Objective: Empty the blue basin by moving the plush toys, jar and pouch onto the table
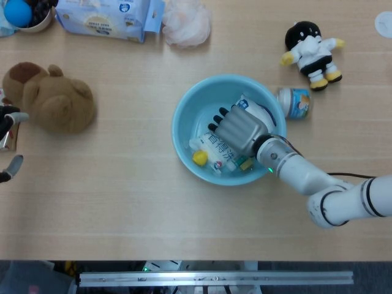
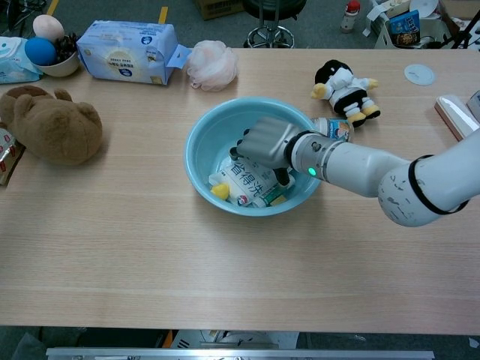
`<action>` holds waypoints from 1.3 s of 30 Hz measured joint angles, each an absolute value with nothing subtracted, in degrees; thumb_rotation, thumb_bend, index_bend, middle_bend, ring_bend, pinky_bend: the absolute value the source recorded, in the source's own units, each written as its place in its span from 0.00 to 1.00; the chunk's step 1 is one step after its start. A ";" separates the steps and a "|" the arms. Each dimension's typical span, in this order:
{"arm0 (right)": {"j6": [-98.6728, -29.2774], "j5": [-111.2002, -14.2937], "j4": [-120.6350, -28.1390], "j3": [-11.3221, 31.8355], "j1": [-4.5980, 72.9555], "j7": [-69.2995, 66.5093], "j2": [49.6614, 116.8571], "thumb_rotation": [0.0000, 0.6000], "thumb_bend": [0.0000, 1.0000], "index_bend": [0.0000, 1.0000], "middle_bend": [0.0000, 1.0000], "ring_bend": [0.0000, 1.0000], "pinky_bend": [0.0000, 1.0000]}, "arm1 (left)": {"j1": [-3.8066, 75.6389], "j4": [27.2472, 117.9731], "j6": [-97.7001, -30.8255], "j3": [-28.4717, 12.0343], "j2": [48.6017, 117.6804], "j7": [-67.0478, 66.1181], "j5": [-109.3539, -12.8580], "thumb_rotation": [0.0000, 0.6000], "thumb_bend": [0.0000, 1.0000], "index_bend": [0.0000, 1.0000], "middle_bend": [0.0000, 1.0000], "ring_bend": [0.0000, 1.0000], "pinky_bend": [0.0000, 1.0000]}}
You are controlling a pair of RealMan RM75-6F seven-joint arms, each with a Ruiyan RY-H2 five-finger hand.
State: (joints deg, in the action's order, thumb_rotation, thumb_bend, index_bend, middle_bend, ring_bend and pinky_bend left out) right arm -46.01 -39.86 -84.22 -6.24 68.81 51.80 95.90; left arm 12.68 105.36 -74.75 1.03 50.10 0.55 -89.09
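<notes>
The blue basin stands mid-table. In it lies a white pouch with a yellow cap. My right hand is down inside the basin, its fingers spread over the pouch's upper end and its thumb beside it; no firm grip shows. The jar lies on the table against the basin's right side. A black-and-white plush and a brown bear plush lie on the table. My left hand shows at the far left edge with its fingers apart, holding nothing.
Along the back stand a tissue pack, a pink bath puff and a bowl with a blue ball. A small packet lies at the left edge.
</notes>
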 measured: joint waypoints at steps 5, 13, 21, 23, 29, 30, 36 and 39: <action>-46.14 -39.58 -83.35 -6.26 68.79 52.42 96.69 1.00 0.01 0.31 0.32 0.25 0.45 | 12.69 105.43 -74.71 1.01 49.96 0.74 -89.15 1.00 0.33 0.22 0.20 0.16 0.25; -46.44 -40.50 -82.20 -5.75 68.49 52.29 97.48 1.00 0.12 0.43 0.37 0.33 0.51 | 12.68 105.41 -74.60 0.99 49.79 0.92 -89.09 1.00 0.33 0.22 0.20 0.16 0.25; -46.82 -42.19 -81.36 -5.28 67.81 51.54 98.06 1.00 0.19 0.54 0.44 0.42 0.62 | 12.75 105.33 -74.39 0.97 49.73 1.05 -89.08 1.00 0.33 0.22 0.20 0.16 0.25; -46.89 -43.11 -81.21 -5.06 67.55 50.98 98.09 1.00 0.21 0.57 0.45 0.44 0.64 | 12.76 105.31 -74.41 0.92 49.73 1.06 -89.05 1.00 0.33 0.22 0.20 0.16 0.25; -46.98 -46.12 -81.23 -4.34 66.63 49.00 97.81 1.00 0.22 0.61 0.48 0.49 0.69 | 12.81 105.32 -74.26 0.91 49.76 0.92 -89.02 1.00 0.33 0.22 0.20 0.16 0.25; -47.03 -46.51 -81.35 -4.19 66.48 48.67 97.69 1.00 0.22 0.61 0.49 0.50 0.70 | 12.82 105.35 -74.25 0.90 49.76 0.89 -89.01 1.00 0.33 0.22 0.20 0.16 0.25; -47.58 -49.55 -82.47 -3.32 65.48 46.56 96.50 1.00 0.22 0.65 0.52 0.56 0.75 | 12.93 105.46 -74.15 0.76 49.79 0.81 -88.87 1.00 0.33 0.22 0.20 0.16 0.25; -48.14 -50.97 -83.38 -2.58 64.88 45.15 95.51 1.00 0.22 0.65 0.52 0.57 0.76 | 12.95 105.56 -74.20 0.69 49.74 0.71 -88.85 1.00 0.33 0.22 0.20 0.16 0.25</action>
State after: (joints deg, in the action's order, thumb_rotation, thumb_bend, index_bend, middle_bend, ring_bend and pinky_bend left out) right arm -48.14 -50.97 -83.38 -2.58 64.88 45.15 95.51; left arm 12.95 105.56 -74.20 0.69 49.74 0.71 -88.85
